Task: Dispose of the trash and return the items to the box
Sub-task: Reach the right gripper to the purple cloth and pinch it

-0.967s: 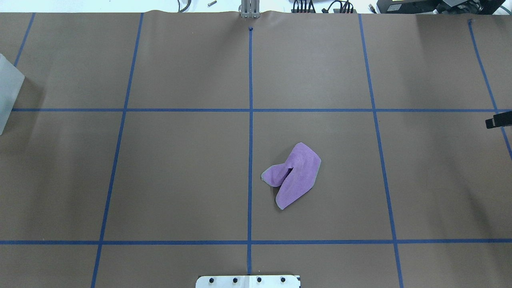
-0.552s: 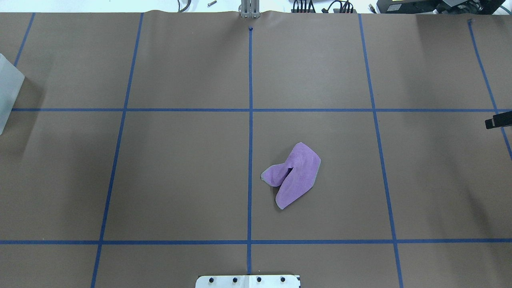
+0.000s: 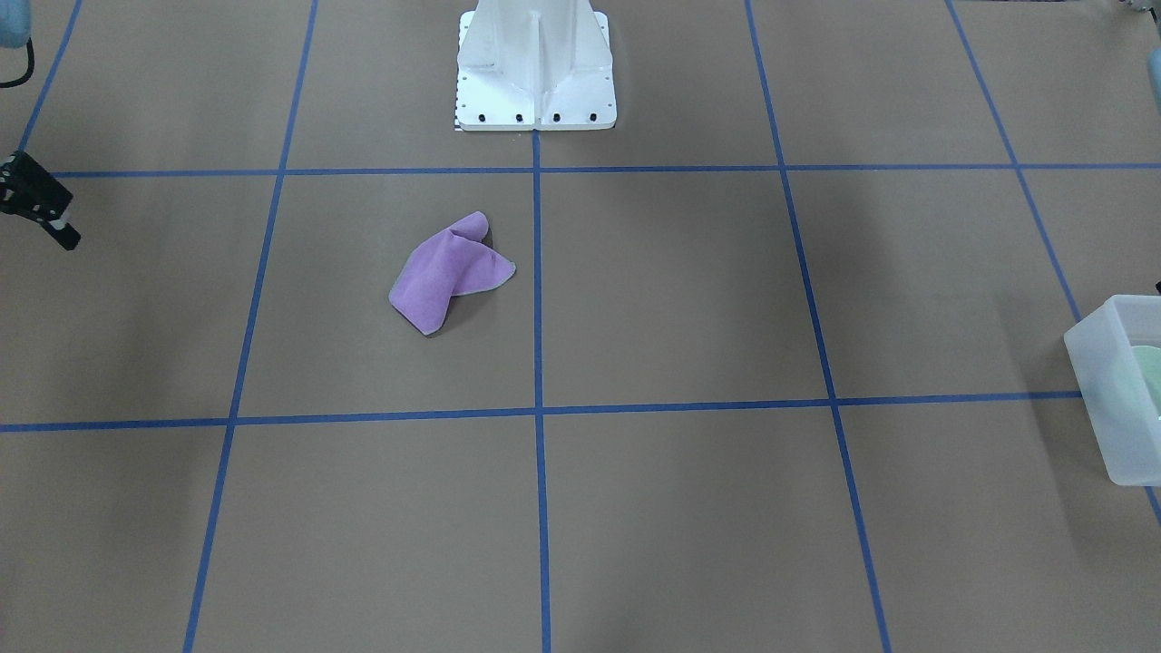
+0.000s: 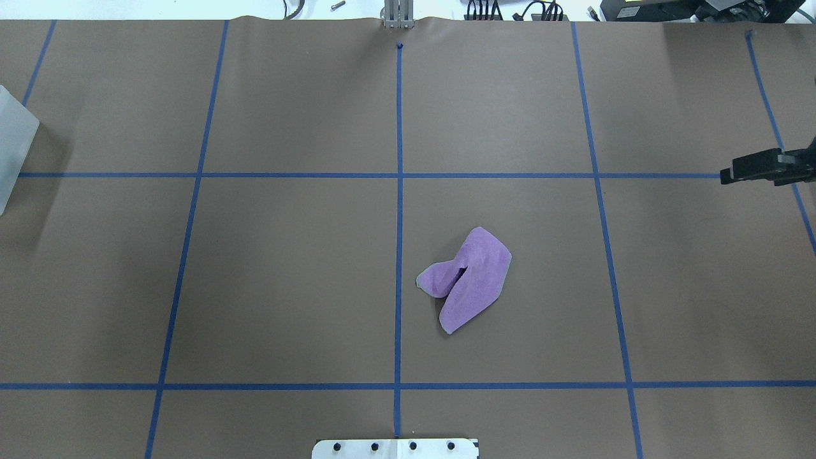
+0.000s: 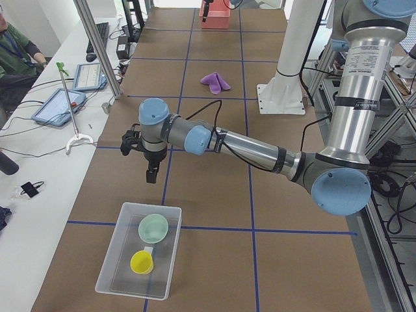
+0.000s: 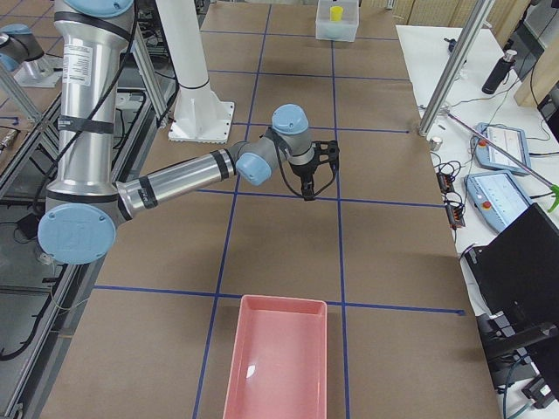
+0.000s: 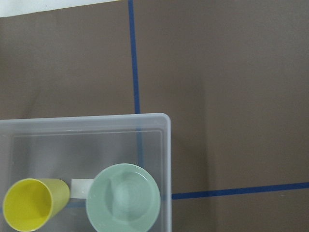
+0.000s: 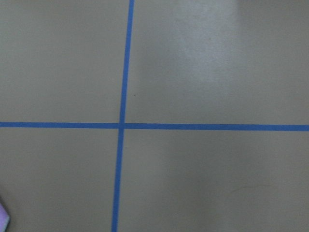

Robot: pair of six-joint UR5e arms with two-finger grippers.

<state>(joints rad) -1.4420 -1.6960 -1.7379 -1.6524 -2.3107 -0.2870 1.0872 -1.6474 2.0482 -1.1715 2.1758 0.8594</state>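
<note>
The mint-green bowl [image 7: 123,198] sits inside the frosted box [image 7: 96,118], next to a yellow cup [image 7: 34,203]. Bowl [image 5: 153,228] and box [image 5: 149,207] also show in the exterior left view; the box stands at the table's left end [image 4: 13,146] [image 3: 1102,381]. My left gripper [image 5: 151,175] hovers above the table just beside the box; I cannot tell if it is open. My right gripper [image 4: 727,176] [image 3: 65,236] [image 6: 307,194] hangs over the right side of the table. Its fingers look open and empty.
A crumpled purple cloth [image 4: 472,280] [image 3: 449,272] lies right of the centre line, near the white robot base [image 3: 535,73]. A pink bin [image 6: 275,367] stands at the table's right end. Operators' desks with tablets line the far edge.
My right gripper has moved in from the right edge toward the table's middle. The cloth and the box have not moved.
</note>
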